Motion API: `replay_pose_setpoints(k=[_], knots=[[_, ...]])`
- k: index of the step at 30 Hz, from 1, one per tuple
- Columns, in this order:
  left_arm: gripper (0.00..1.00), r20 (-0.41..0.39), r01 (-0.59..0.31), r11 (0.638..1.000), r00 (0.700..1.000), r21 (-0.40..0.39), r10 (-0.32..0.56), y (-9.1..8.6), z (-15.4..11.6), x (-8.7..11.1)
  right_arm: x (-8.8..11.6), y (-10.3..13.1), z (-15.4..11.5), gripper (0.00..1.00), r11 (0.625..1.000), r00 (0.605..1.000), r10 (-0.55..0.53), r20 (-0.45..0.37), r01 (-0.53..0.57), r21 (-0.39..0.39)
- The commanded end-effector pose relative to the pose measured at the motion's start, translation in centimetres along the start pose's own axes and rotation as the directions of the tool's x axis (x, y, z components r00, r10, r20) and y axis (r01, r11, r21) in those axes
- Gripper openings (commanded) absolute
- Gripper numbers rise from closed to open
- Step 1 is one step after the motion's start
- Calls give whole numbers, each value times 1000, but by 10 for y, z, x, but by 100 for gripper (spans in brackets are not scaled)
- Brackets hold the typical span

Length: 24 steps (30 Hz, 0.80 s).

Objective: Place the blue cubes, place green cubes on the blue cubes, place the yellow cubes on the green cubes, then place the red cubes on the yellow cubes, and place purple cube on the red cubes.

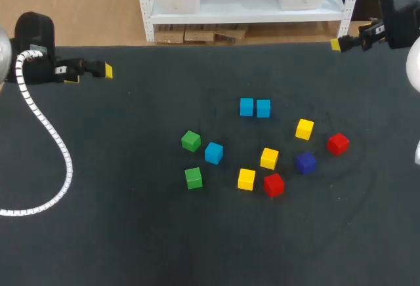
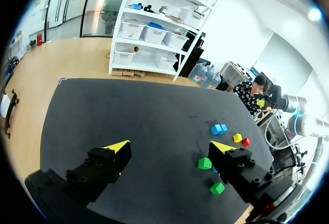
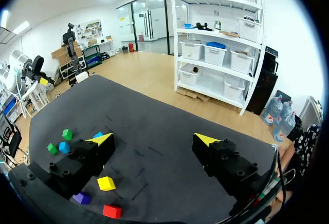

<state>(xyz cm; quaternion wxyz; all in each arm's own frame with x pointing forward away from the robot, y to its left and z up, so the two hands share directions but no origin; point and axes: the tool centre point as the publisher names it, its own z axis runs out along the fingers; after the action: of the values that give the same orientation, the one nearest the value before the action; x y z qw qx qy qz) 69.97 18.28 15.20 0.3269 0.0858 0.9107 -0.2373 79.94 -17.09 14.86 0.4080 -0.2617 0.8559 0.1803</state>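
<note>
Stacking unstarted; left fingers (image 2: 110, 158), right fingers (image 3: 88, 153) released; lone blue cube (image 1: 213, 153), seven o'clock from blue pair (image 1: 254, 107), probably needs fetching next

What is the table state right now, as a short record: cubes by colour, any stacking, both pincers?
blue cubes: three, two side by side, one apart
green cubes: two, apart
yellow cubes: three, apart
red cubes: two, apart
purple cube: one
stacking: none, all on the table
left pincer: open, empty
right pincer: open, empty
</note>
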Motion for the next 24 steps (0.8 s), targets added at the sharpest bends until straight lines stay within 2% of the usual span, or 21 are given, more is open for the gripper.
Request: replay_pose_setpoints(k=[1, 4, 6, 7, 8, 9, 12, 14, 17, 20, 24], knots=[[100, 6, -2, 1000, 1000, 11, 2, 2, 0, 1, 1, -2, 0, 100, 1000, 1000, -1, 4, 1, -9], [100, 6, -2, 1000, 1000, 11, 2, 2, 0, 1, 1, -2, 0, 100, 1000, 1000, -1, 4, 1, -9], [100, -9, -18, 999, 1000, 38, 18, -13, -4, -4, 1, -2, 0, 100, 1000, 1000, -1, 4, 1, -9], [100, -26, -77, 997, 997, -25, 76, -22, -4, -5, 1, -2, 0, 100, 1000, 1000, -1, 4, 1, -9], [100, -60, -152, 986, 987, -74, 148, -33, -2, -4, 1, -2, 0, 100, 1000, 1000, -1, 4, 1, -9], [100, -92, -212, 974, 974, -73, 206, -43, 0, -3, 1, -2, 0, 100, 1000, 1000, -1, 4, 1, -9], [100, -205, -340, 940, 923, -30, 327, -70, 9, 3, 1, -2, 0, 100, 1000, 1000, -1, 4, 1, -9], [100, -249, -368, 929, 898, 31, 364, -85, 14, 7, 1, -2, 0, 100, 1000, 1000, -1, 4, 1, -9], [100, -321, -467, 879, 821, 96, 472, -108, 24, 16, 1, -2, 0, 100, 1000, 1000, -1, 4, 1, -9], [100, -373, -566, 802, 714, 191, 592, -128, 33, 27, 1, -2, 0, 100, 1000, 1000, -1, 4, 1, -9], [100, -422, -650, 705, 576, 283, 700, -150, 44, 40, 1, -2, 0, 100, 1000, 1000, -1, 4, 1, -9]])
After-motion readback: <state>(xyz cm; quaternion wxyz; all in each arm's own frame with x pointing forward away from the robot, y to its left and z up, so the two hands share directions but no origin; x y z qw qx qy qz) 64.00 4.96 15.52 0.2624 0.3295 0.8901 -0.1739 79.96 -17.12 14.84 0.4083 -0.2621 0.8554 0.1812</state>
